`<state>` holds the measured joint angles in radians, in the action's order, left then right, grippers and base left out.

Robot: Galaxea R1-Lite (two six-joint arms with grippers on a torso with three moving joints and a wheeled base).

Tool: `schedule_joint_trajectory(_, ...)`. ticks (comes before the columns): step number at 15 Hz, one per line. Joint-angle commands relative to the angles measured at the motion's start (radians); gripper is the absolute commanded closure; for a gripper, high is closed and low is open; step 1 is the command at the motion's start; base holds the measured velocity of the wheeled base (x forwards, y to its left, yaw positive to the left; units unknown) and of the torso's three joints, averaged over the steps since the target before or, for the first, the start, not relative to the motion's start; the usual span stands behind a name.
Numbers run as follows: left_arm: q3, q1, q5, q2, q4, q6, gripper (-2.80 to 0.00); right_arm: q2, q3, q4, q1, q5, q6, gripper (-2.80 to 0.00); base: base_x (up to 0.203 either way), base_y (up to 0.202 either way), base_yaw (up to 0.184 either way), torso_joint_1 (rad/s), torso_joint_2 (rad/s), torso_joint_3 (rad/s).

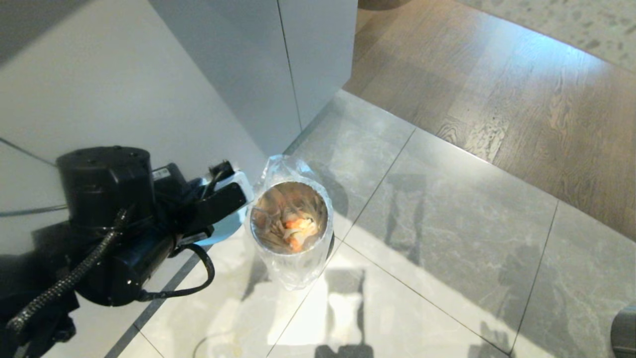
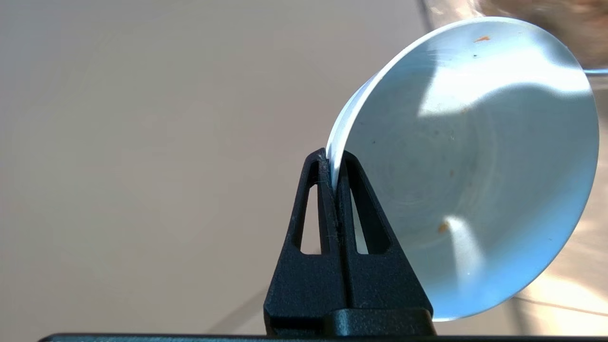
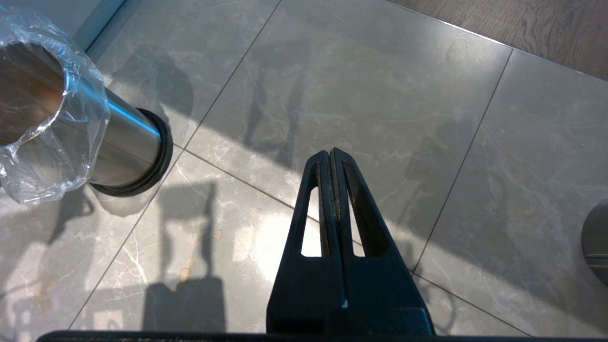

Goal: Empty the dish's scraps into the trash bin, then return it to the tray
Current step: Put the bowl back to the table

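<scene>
We see a grey tiled floor [image 1: 447, 238] beside white cabinets [image 1: 258, 64]. On it stands the trash bin [image 1: 290, 226], lined with a clear plastic bag, with the scraps [image 1: 297, 229] inside. Just beside its rim, our left gripper [image 2: 335, 164] has its jaws closed on the tilted pale-blue dish's [image 2: 475, 166] edge. Our right gripper [image 3: 330, 154] hangs over the tiles, jaws closed and empty.

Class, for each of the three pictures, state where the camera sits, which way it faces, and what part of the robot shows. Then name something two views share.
Head view: on the robot's head, looking down at the tiled floor and trash bin; the left arm shows.
Left wrist view: behind the left gripper, shut on the dish, nearly emptied.
Right wrist view: behind the shut right gripper, facing the floor.
Shared: head and right wrist views both show the bin.
</scene>
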<state>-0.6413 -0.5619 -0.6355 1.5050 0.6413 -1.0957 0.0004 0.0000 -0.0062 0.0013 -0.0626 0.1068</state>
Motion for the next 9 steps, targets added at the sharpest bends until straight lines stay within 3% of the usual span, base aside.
schedule_joint_trajectory(1,0.0,0.007,-0.004,-0.053,-0.081,0.125,0.0,0.0,0.0,0.0,0.0,0.0,0.001,0.0,0.0,0.0,0.0,0.0,0.0,0.0)
schedule_joint_trajectory(3,-0.001,0.007,-0.006,-0.083,-0.145,0.218,0.0,0.001,0.0,0.0,0.0,0.0,0.001,0.0,0.0,0.0,0.0,0.0,0.0,0.0)
schedule_joint_trajectory(7,-0.001,0.016,-0.004,-0.144,-0.225,0.289,0.0,0.0,0.0,0.0,0.0,0.0,0.001,0.0,0.0,0.0,0.0,0.0,0.0,0.0)
schedule_joint_trajectory(9,-0.001,0.019,-0.002,-0.169,-0.279,0.372,0.0,0.0,0.0,-0.001,0.0,0.0,0.001,0.0,0.0,0.0,0.0,0.0,0.0,0.0)
